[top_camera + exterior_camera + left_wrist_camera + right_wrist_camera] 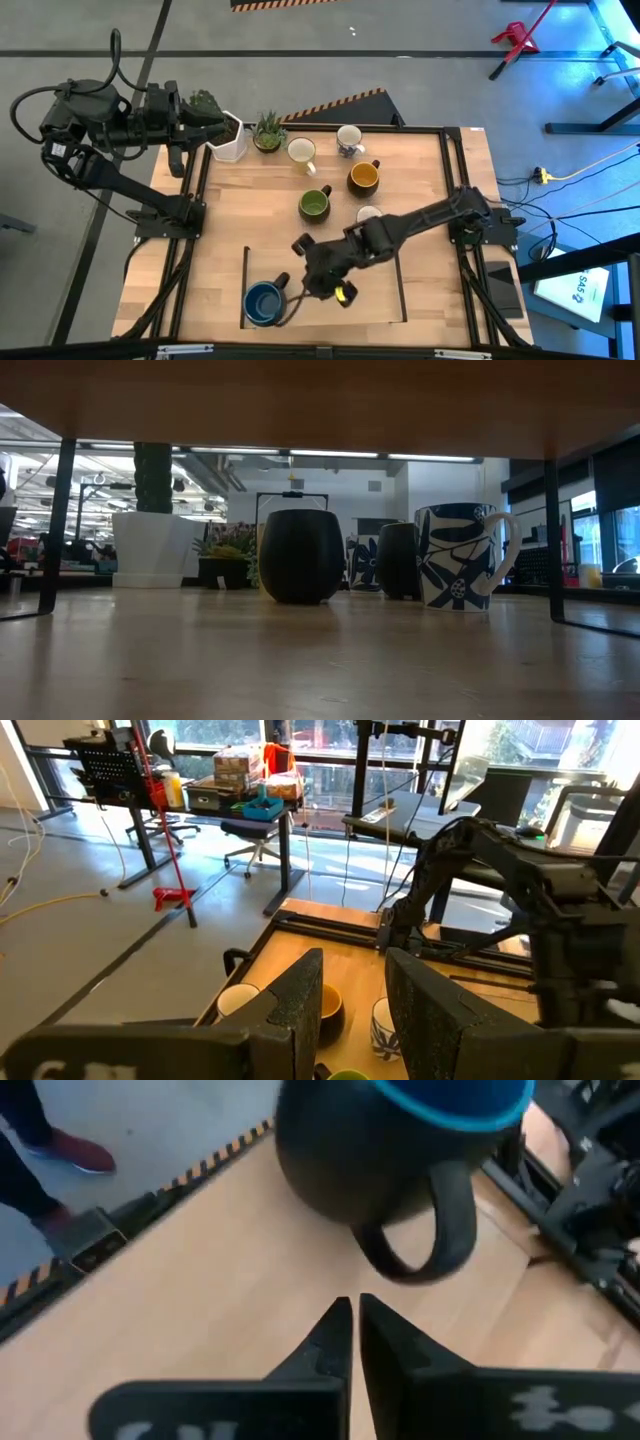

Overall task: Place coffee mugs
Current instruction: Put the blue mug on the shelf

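The blue mug (pixel 263 302) stands upright near the table's near edge, its handle (pixel 440 1230) turned toward my right gripper (pixel 294 281). That gripper (pixel 353 1320) is shut, its tips just short of the handle. At the far side stand the green mug (pixel 314 205), the orange-yellow mug (pixel 363 177), a cream-white mug (pixel 301 152) and the blue-patterned mug (pixel 349 140). A second blue-patterned mug (pixel 368 214) is half hidden under the right arm. My left gripper (pixel 350 1000) is open, up in the air over the far left corner (pixel 215 125).
A white pot (pixel 228 140) and a small spiky plant (pixel 268 131) stand at the far left edge, next to the left gripper. A wooden shelf with black legs stands on the near half of the wooden table (pixel 420 170). The right arm (pixel 430 215) stretches across the table's right half.
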`<state>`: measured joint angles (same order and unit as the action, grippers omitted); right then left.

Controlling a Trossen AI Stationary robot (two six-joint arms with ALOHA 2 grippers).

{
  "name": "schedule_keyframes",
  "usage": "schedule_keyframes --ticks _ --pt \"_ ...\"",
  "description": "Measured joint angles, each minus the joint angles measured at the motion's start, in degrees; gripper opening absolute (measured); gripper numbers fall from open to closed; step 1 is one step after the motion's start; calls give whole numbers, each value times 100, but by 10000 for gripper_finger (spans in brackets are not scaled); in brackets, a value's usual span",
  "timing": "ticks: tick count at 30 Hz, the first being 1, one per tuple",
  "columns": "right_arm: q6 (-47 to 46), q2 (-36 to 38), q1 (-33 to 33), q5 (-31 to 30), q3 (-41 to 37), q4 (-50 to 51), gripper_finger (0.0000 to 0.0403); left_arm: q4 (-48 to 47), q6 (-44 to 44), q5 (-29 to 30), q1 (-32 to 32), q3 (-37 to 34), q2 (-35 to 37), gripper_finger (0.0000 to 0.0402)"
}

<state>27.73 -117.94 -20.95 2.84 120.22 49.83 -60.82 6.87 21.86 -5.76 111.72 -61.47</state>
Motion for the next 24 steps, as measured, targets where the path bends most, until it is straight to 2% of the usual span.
schedule_keyframes --ticks 4,11,24 --pt "-26 -97 119 -47 9 -244 5 -22 0 -2 0 -1 1 105" --pt "-9 -436 108 442 -1 -856 1 -19 9 -11 -2 0 0 105" --pt "129 -428 255 246 1 -1105 0 -3 7 -7 -2 0 0 105"
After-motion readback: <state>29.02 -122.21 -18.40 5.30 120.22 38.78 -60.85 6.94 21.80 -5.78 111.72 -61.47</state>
